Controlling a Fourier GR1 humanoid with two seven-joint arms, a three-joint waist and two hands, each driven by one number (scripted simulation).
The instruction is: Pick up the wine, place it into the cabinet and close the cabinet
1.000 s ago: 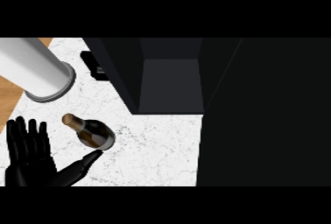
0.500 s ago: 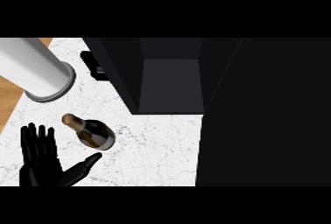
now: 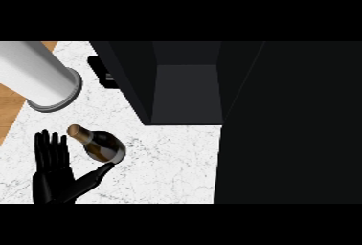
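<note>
The cabinet [image 3: 187,91] is the biggest thing seen. It stands open at the far edge of the counter [image 3: 170,162], and its dark inside is bare. A wide black shape, likely its door, covers the right side of the counter. A fat white cylinder [image 3: 39,76] stands at the far left corner, and a small black thing [image 3: 102,76] is tucked between it and the cabinet.

The wine [image 3: 99,143] is seen from above near the left edge, in front of the cylinder and well apart from the cabinet. Its cork end points to the far left.

Only one hand [image 3: 56,174] is seen, at the near left corner. From its place it is taken to be the left hand. It is held wide, with straight fingers beside the neck and the thumb tip touching, or almost touching, the wine's body. Nothing is held yet. The right hand is not seen.

The step in hand looks like the grab. For a good grab, the wine should be kept between thumb and fingers, and the fingers should be curled round the fat body, not the thin neck. The wine should not be knocked over.
</note>
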